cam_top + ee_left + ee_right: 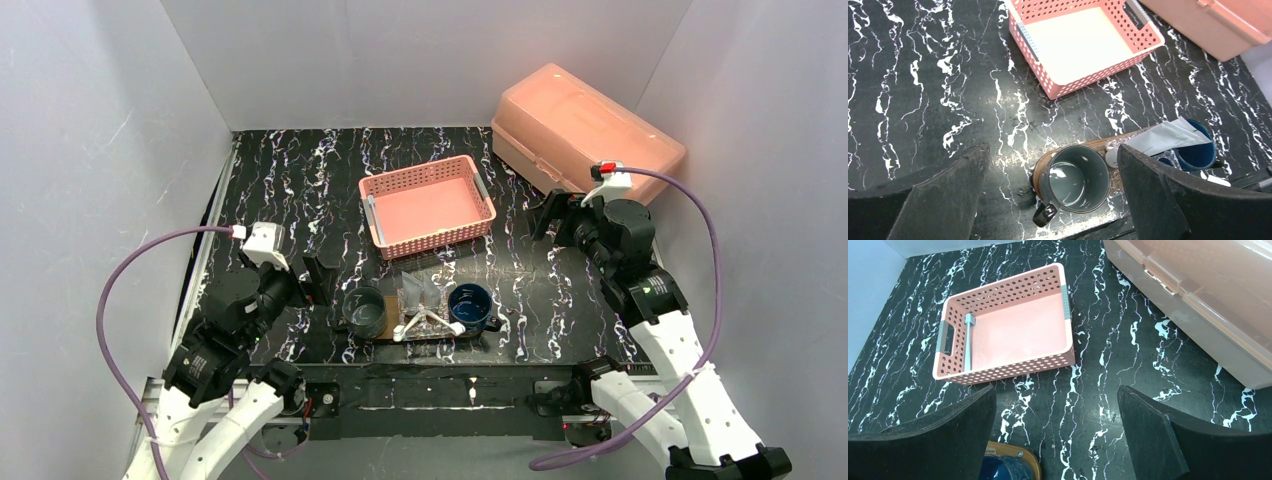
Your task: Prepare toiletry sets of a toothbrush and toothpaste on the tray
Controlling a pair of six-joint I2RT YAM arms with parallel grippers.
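Observation:
The brown wooden tray (pixel 352 343) lies near the front edge with two cups on it. The grey-green cup (pixel 364 311) is empty in the left wrist view (pixel 1075 177). Two pale toothpaste tubes lie between the cups. The dark blue mug (pixel 470 305) stands at the right end. Two white toothbrushes (pixel 430 323) lie crossed in front of the tubes. My left gripper (pixel 318 280) is open and empty, left of and above the grey-green cup. My right gripper (pixel 548 216) is open and empty, over the table right of the pink basket.
The pink mesh basket (pixel 428 203) stands behind the tray; a slim grey stick (pixel 968 342) lies along its left wall. The large salmon lidded box (pixel 585 130) is at the back right. White walls enclose the black marbled table (pixel 290 180).

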